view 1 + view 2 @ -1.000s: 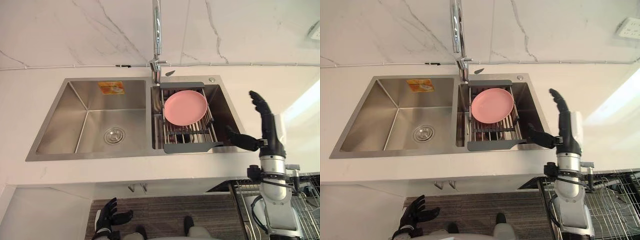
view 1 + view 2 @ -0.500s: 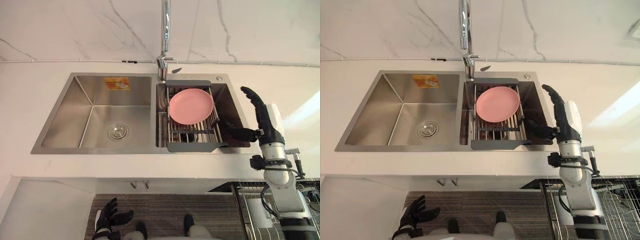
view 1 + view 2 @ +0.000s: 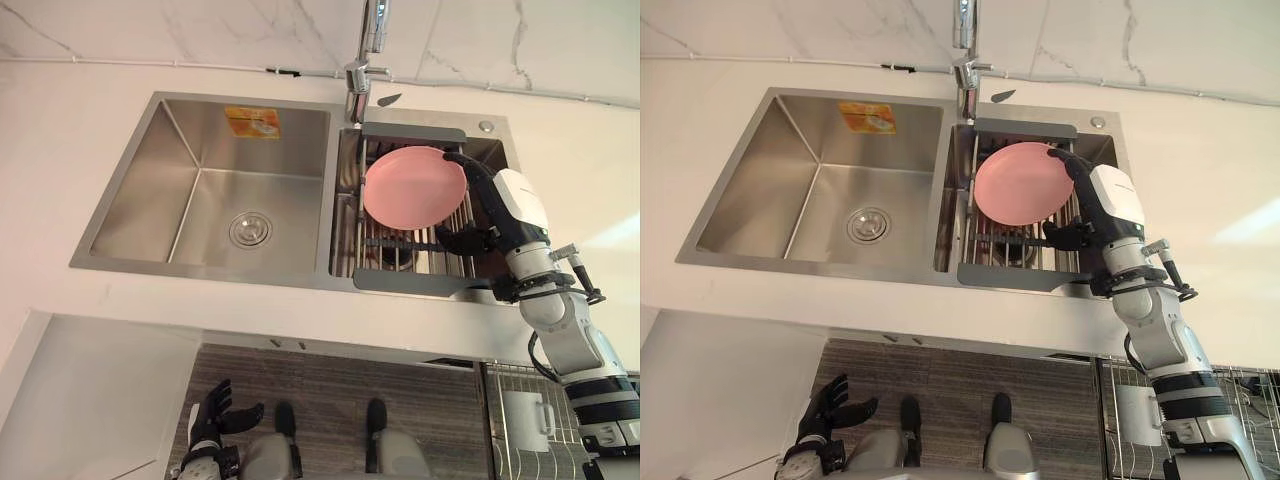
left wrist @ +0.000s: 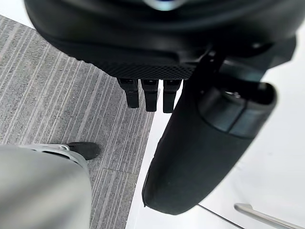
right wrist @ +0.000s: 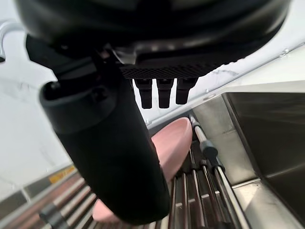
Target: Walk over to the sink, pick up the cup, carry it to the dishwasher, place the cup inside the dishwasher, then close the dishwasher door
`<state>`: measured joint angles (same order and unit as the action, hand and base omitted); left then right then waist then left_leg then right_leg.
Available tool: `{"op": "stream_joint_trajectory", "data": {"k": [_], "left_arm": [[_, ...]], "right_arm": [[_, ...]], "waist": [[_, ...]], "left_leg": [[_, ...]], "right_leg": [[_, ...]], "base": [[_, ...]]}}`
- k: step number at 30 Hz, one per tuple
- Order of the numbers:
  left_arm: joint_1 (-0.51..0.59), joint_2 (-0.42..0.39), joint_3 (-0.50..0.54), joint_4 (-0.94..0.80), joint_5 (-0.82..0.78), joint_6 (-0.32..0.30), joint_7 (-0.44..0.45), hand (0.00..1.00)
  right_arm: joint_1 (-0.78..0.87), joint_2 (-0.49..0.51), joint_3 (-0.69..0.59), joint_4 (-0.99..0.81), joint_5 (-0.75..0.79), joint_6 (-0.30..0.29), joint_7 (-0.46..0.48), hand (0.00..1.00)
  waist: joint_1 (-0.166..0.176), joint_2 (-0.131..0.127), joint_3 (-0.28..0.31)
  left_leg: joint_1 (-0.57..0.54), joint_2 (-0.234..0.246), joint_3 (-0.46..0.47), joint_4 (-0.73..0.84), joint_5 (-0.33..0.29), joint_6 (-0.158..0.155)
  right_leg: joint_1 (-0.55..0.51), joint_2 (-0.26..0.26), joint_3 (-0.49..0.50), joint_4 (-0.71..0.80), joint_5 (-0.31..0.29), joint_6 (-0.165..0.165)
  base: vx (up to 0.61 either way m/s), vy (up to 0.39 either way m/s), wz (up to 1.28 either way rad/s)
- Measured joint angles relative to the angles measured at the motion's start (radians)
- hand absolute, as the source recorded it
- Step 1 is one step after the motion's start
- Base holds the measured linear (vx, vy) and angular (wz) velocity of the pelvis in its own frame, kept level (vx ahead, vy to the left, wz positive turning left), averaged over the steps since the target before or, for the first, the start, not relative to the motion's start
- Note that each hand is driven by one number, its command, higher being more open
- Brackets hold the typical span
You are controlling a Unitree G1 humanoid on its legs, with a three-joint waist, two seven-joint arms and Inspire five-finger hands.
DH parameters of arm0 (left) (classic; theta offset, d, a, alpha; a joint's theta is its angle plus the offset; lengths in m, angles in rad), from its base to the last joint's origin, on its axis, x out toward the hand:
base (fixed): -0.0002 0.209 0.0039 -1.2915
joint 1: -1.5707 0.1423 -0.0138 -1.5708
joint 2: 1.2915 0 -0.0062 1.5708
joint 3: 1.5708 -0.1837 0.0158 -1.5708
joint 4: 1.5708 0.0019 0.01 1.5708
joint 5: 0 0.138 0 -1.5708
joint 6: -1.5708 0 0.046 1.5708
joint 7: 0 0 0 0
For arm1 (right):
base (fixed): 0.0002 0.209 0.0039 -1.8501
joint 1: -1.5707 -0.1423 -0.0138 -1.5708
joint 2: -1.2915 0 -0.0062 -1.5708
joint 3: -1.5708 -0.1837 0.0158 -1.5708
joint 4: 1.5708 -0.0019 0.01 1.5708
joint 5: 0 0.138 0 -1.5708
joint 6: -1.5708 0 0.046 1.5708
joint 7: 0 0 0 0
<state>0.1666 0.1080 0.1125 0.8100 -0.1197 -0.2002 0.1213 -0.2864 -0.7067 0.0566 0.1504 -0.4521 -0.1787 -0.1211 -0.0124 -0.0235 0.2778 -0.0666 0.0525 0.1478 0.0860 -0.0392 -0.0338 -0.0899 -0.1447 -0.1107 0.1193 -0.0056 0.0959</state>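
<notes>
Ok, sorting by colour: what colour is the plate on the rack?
The plate is pink; left eye view.

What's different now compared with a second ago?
The right hand has swung in from over the counter to above the rack, open, its fingers by the rim of the pink plate; nothing grasped. The camera shifted too. The plate stays on the rack; the left hand stays low, open.

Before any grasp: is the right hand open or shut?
Open: the right hand's fingers lie straight by the round pink plate, thumb apart.
</notes>
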Motion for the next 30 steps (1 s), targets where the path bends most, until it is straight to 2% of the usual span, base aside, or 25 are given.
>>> {"op": "stream_joint_trajectory", "data": {"k": [3, 9, 10, 17, 23, 30], "left_arm": [[-0.001, 0.002, 0.0, -0.002, -0.004, 0.0, 0.005, 0.9], [-0.021, -0.002, -0.001, -0.015, -0.008, -0.001, 0.006, 0.9], [-0.028, -0.002, 0.0, -0.015, -0.009, -0.001, 0.008, 0.9], [-0.038, -0.004, -0.001, -0.017, -0.011, -0.002, 0.01, 0.9], [-0.047, -0.004, -0.001, -0.017, -0.02, -0.005, 0.011, 0.9], [-0.048, -0.005, -0.001, -0.017, -0.036, -0.005, 0.011, 0.9]], "right_arm": [[-0.02, 0.0, 0.016, 0.008, -0.032, 0.001, 0.0, 0.9], [-0.072, 0.0, 0.036, 0.034, -0.141, 0.018, -0.015, 0.9], [-0.086, 0.0, 0.036, 0.034, -0.148, 0.021, -0.02, 0.3], [-0.129, 0.0, 0.036, 0.049, -0.22, 0.045, -0.047, 0.3], [-0.169, -0.004, 0.071, 0.057, -0.261, 0.01, -0.078, 0.3], [-0.197, -0.009, 0.088, 0.07, -0.269, 0.016, -0.074, 0.3]], "waist": [[-0.001, 0.001, 0.013], [0.005, 0.02, 0.042], [0.007, 0.021, 0.051], [0.014, 0.023, 0.063], [0.012, 0.024, 0.064], [0.023, 0.025, 0.074]], "left_leg": [[-0.012, 0.0, -0.001, 0.016, -0.001, 0.0], [-0.057, 0.005, -0.006, 0.054, -0.006, 0.003], [-0.064, 0.005, -0.005, 0.057, -0.005, 0.003], [-0.083, 0.005, -0.009, 0.072, -0.005, 0.004], [-0.1, 0.006, -0.011, 0.079, -0.005, 0.004], [-0.108, 0.005, -0.017, 0.086, -0.003, 0.006]], "right_leg": [[-0.008, -0.001, 0.001, 0.006, 0.0, 0.0], [-0.031, -0.001, 0.009, 0.011, -0.002, 0.001], [-0.038, -0.001, 0.011, 0.016, -0.003, 0.0], [-0.053, -0.002, 0.01, 0.023, -0.002, 0.001], [-0.065, -0.002, 0.01, 0.024, -0.002, 0.001], [-0.067, -0.003, 0.005, 0.025, -0.002, 0.0]], "base": [[-0.06, 0.001, 0.01], [-0.08, -0.001, 0.02], [-0.07, 0.001, -0.01], [-0.02, 0.001, 0.0], [-0.02, -0.001, 0.0], [-0.01, 0.002, 0.02]]}}
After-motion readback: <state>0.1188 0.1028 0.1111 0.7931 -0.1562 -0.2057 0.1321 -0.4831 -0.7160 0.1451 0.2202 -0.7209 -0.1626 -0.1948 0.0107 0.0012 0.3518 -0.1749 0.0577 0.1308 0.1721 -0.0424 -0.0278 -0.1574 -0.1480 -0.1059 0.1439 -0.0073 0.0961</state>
